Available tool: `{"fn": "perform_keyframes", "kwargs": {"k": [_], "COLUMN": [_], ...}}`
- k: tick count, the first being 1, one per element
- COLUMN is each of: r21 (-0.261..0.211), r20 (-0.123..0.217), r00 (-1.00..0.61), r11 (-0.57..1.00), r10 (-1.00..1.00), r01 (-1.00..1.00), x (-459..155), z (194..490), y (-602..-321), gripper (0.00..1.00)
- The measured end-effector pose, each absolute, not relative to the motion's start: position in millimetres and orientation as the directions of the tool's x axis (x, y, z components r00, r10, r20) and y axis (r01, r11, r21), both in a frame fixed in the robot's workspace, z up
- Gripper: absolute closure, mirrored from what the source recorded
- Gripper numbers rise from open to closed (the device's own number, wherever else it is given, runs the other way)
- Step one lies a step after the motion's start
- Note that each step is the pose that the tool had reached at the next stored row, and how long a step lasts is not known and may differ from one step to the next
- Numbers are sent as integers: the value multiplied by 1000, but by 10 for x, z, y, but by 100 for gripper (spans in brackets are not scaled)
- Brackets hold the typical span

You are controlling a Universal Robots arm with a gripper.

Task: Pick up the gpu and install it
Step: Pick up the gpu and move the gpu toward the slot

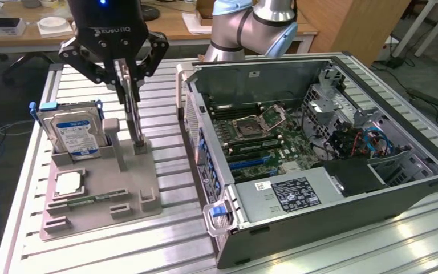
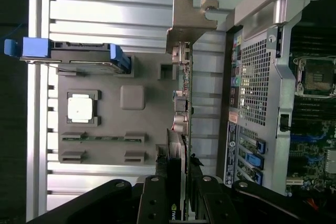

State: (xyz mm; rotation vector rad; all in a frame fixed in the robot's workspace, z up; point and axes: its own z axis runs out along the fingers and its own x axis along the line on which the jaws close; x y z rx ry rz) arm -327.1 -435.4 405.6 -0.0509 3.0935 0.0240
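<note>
The gpu (image 1: pixel 134 117) is a thin dark card standing on edge, upright over the grey parts holder (image 1: pixel 128 194). Its lower end sits at the holder's rear slot; I cannot tell whether it still rests in it. My gripper (image 1: pixel 128 85) hangs straight above and is shut on the card's upper edge. In the wrist view the gpu (image 2: pixel 184 103) runs edge-on away from my gripper (image 2: pixel 181 187), with a black finger on each side. Its silvery end bracket (image 2: pixel 189 22) is at the far end.
The holder also carries a hard drive with a blue label (image 1: pixel 71 134), a square processor (image 1: pixel 68 182) and a green memory stick (image 1: pixel 89 200). The open computer case (image 1: pixel 401 194) lies at the exterior view's right, motherboard (image 1: pixel 261 137) exposed. Its rear panel (image 2: pixel 257 87) is close beside the card.
</note>
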Motion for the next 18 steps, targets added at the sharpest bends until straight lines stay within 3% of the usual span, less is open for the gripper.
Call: {"fn": "perform_keyframes", "kwargs": {"k": [18], "r21": [16], "r20": [-48], "r00": [-998], "r11": [999], "r10": [-32], "r01": [-33], "x": [-3271], "z": [4159], "y": [-4354], "gripper": [74]}}
